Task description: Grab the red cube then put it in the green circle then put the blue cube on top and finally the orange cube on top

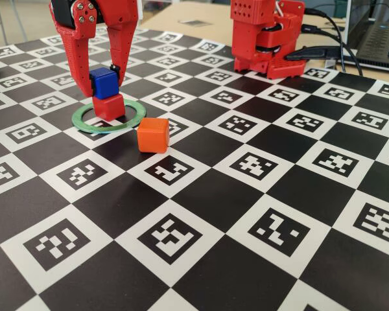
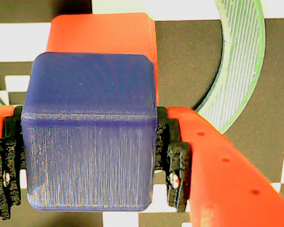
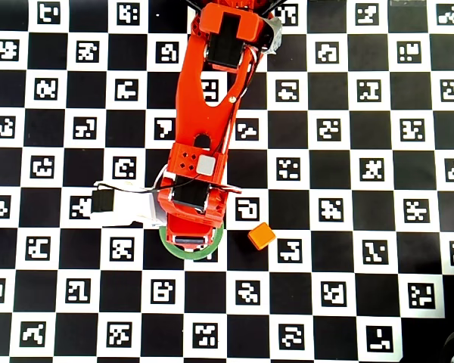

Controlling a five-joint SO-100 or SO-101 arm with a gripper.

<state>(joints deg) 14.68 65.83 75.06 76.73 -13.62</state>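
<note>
Two cubes stacked: blue cube (image 1: 104, 83) sits on red cube (image 1: 109, 106) inside the green circle (image 1: 133, 119), far left in the fixed view. Gripper (image 1: 104, 83) clamps the blue cube's side faces; pads (image 2: 176, 156) press flat in the wrist view. Likely light, rigid, ridged plastic, good friction; flat opposite faces suit the hold. Orange cube (image 1: 153, 135) waits just right of the ring, nearer the camera, on the checkered board (image 1: 259, 214).

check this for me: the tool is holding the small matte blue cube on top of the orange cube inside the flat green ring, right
Not quite. In the fixed view the tool holds the small matte blue cube on the deep-red cube inside the flat green ring; the bright-orange cube sits outside the ring.
</note>
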